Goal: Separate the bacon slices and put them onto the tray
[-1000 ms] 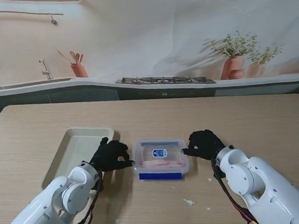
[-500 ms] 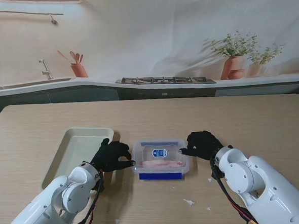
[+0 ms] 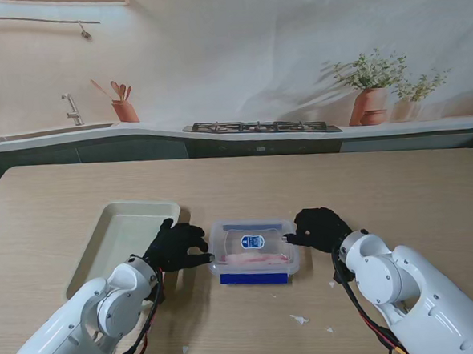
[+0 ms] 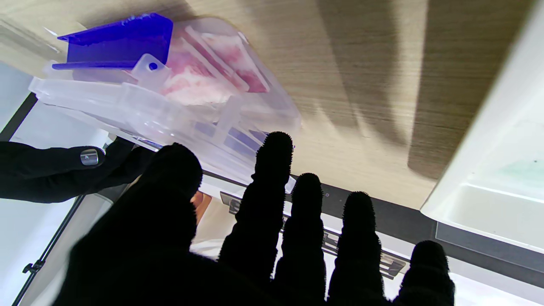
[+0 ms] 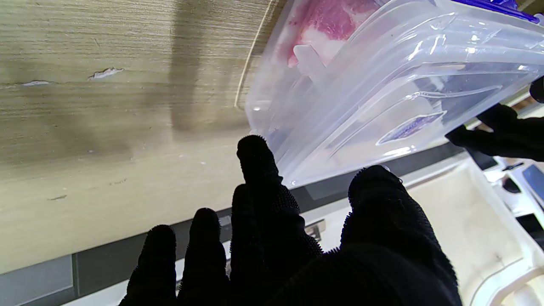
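Step in hand, as judged: lid removal, bacon not yet reached. Clear container [image 3: 253, 252] w/ bacon slices [image 3: 256, 259] inside is sat on table [image 3: 398, 191], lid [image 3: 251, 239] on, just right of tray [image 3: 125, 228]. Left hand [image 3: 175, 246] & right hand [image 3: 320, 228] are pressed at opp. ends, fingers spread; firm grasp can't be told. Next, blue latch [image 4: 117, 40] is to be freed.
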Robot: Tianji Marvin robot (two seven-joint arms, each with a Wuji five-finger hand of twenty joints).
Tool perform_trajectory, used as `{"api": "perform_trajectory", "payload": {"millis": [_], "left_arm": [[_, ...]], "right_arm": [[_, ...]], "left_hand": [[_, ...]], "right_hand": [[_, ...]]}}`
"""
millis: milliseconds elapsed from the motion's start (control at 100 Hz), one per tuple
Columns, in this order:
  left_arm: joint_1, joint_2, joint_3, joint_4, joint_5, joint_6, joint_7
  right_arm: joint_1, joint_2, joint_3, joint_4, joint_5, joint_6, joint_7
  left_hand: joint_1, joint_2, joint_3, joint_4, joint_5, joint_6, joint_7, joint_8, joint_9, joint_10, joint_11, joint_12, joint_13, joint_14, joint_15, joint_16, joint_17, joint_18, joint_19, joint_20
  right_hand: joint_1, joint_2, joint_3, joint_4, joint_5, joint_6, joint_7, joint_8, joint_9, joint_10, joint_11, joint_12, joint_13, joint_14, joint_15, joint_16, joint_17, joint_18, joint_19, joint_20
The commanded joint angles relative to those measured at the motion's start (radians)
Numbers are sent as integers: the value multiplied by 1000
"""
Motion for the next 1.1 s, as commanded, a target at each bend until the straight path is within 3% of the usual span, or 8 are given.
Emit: {"api": "perform_trajectory", "payload": {"millis": [0,1090], "left_arm": [[5,-6,0,-4,-3,-8,-8],[16,-13,-12,-7,-24,-41,24]], "right_arm": [[-6,-10,-3,-7,1,-8,11],[-22,-19,15,-17,21,-49,-40]], "left_hand": [[20,6,20,8,-30,-66,-15,-21,-26,-18,-12,-10,-29,-13,-18,-12,-6,-22,-31,22],[15,-3,41,7,-59,-103,-14,-27,-57,-28,-19,-14,-38,-12,-23,-19,2,-20,-30,27]], "right_hand": [[20,59,-23,41,-1,-61,-6,-9,-25,4,-6,-4,-23,5,-7,-8,-11,-13,12,23],[46,41,-16,44,-6,-57,-9,-13,-16,11,-1,-2,-23,14,21,7,8,-5,17,23]]}}
